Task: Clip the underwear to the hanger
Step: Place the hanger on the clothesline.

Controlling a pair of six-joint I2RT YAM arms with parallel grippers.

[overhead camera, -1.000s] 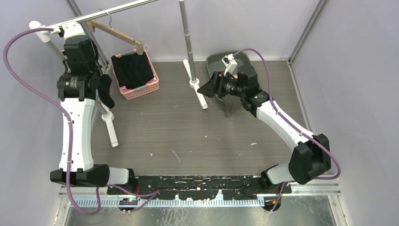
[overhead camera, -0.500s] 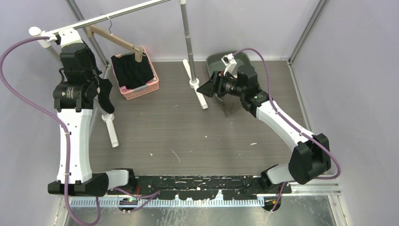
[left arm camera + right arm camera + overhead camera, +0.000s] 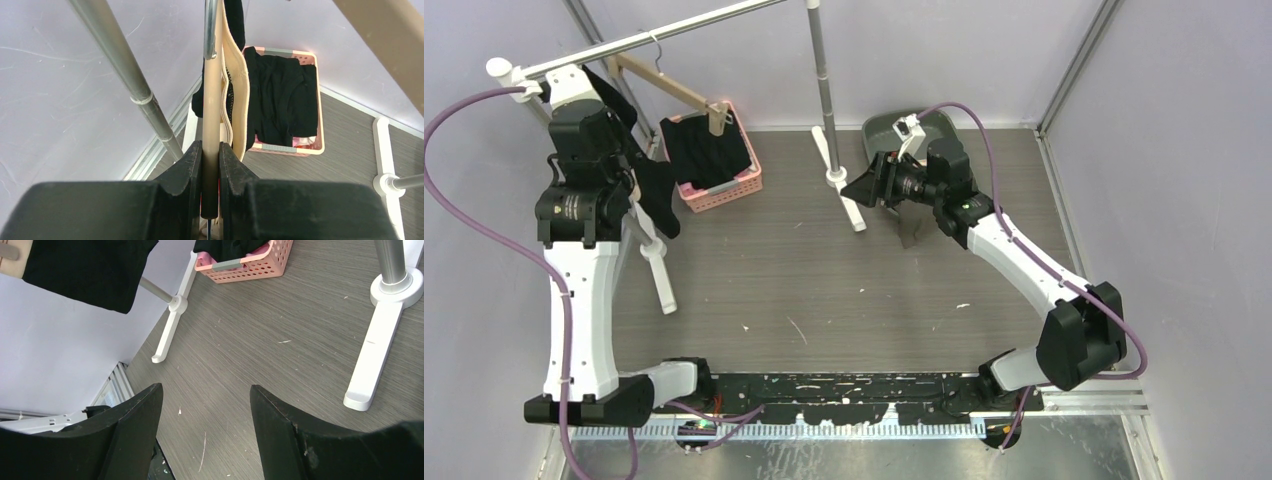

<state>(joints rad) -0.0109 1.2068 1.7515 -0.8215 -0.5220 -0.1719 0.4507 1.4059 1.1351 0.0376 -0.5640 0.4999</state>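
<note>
My left gripper (image 3: 629,160) is shut on the end of a wooden hanger (image 3: 211,125), held up beside the rack's left post. In the left wrist view (image 3: 210,165) the hanger runs straight away from the jaws, its metal hook (image 3: 210,30) at the top. Black underwear (image 3: 239,90) with a cream waistband hangs against the hanger; it shows as dark cloth below the gripper in the top view (image 3: 659,190). My right gripper (image 3: 874,185) is open and empty above the table (image 3: 240,340), beside the rack's right foot (image 3: 372,350).
A second wooden hanger (image 3: 669,82) hangs on the metal rail (image 3: 674,28). A pink basket (image 3: 729,190) of black clothes stands at the back left. A grey bin (image 3: 924,125) sits behind the right arm. The rack's white left foot (image 3: 660,275) lies on the table.
My left arm has shifted a little toward the near side, carrying the hanger and underwear with it. The right arm has not moved.
</note>
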